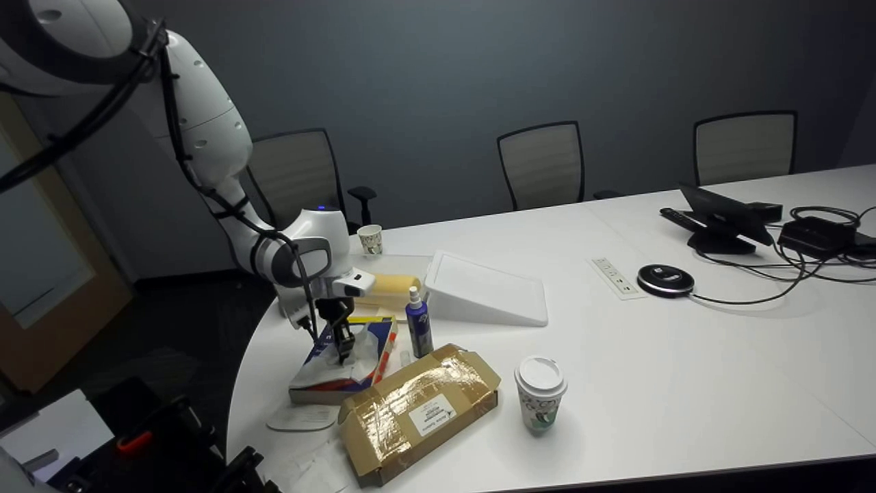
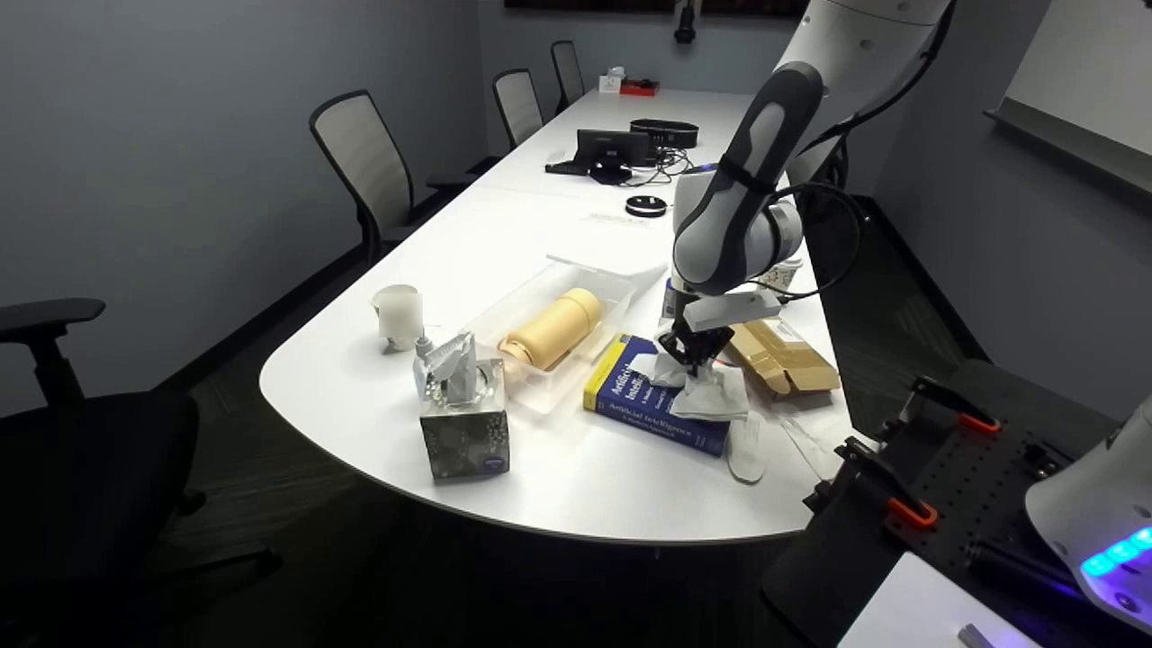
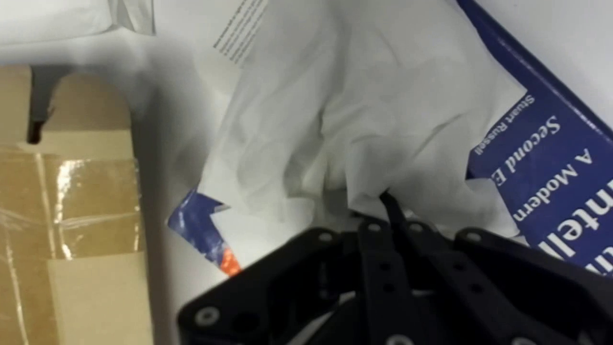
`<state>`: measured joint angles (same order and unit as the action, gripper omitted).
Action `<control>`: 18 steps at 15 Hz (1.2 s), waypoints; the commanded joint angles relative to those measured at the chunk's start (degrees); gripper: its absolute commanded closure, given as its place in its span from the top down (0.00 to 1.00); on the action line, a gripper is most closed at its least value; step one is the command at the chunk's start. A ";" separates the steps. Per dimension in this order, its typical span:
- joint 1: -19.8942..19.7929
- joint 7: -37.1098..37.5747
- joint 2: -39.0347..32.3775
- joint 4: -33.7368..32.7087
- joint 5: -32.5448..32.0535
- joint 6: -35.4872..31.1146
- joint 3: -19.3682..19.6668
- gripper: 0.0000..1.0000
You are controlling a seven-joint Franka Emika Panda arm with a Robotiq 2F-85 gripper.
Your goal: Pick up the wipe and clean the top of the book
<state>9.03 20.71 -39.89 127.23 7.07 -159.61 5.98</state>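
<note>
The dark-blue book (image 2: 621,378) lies flat on the table, with yellow at one end of its cover. It also shows in an exterior view (image 1: 383,330) and at the right of the wrist view (image 3: 541,163). The crumpled white wipe (image 3: 412,96) is spread over part of the book's top and hangs over its edge. It shows in both exterior views (image 1: 367,356) (image 2: 711,398). My gripper (image 3: 383,201) points down over the book, fingers together, with the wipe bunched at the tips. It is low at the cover in both exterior views (image 1: 343,352) (image 2: 695,362). The fingertips are partly hidden by the wipe.
A cardboard box (image 1: 424,411) lies beside the book. A blue spray bottle (image 1: 419,325) and a clear bin (image 2: 621,292) with a yellow bottle (image 2: 553,328) stand near it. A tissue box (image 2: 466,441), a lidded cup (image 1: 540,397) and a white ramp-shaped piece (image 1: 489,291) are on the table.
</note>
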 commanded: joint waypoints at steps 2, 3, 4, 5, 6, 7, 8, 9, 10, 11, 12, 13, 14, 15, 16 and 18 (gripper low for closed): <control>-0.03 -0.33 2.02 1.55 0.77 3.37 -2.77 0.01; -0.35 -0.61 1.96 1.70 0.91 4.34 -3.46 0.01; -0.48 -0.61 1.94 1.85 0.97 5.39 -3.84 0.01; -0.85 -0.77 2.03 2.08 1.16 6.74 -4.33 0.01; -1.20 -0.85 2.15 2.30 1.37 7.95 -4.70 0.01; -1.16 -0.50 2.14 2.46 1.33 9.02 -4.52 0.01; -1.17 -0.17 2.18 2.87 1.35 9.83 -4.11 0.01; -0.85 0.55 2.32 3.22 1.17 10.60 -3.35 0.01; -0.50 1.31 2.60 3.62 0.93 11.04 -2.54 0.01; -0.04 2.18 2.72 3.87 0.53 11.07 -1.43 0.01; 0.80 3.43 2.75 4.12 -0.23 10.32 0.21 0.01; 0.85 4.03 3.00 4.34 -0.33 9.53 1.03 0.01; 1.52 5.28 3.24 4.53 -0.83 8.59 2.44 0.01; 1.84 6.25 3.35 4.50 -1.12 8.16 3.43 0.01; 2.66 7.62 3.28 4.41 -1.92 7.64 4.99 0.01; 3.87 9.64 3.20 4.17 -2.96 7.08 7.07 0.01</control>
<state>9.97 25.70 -38.73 129.50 6.24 -150.89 9.98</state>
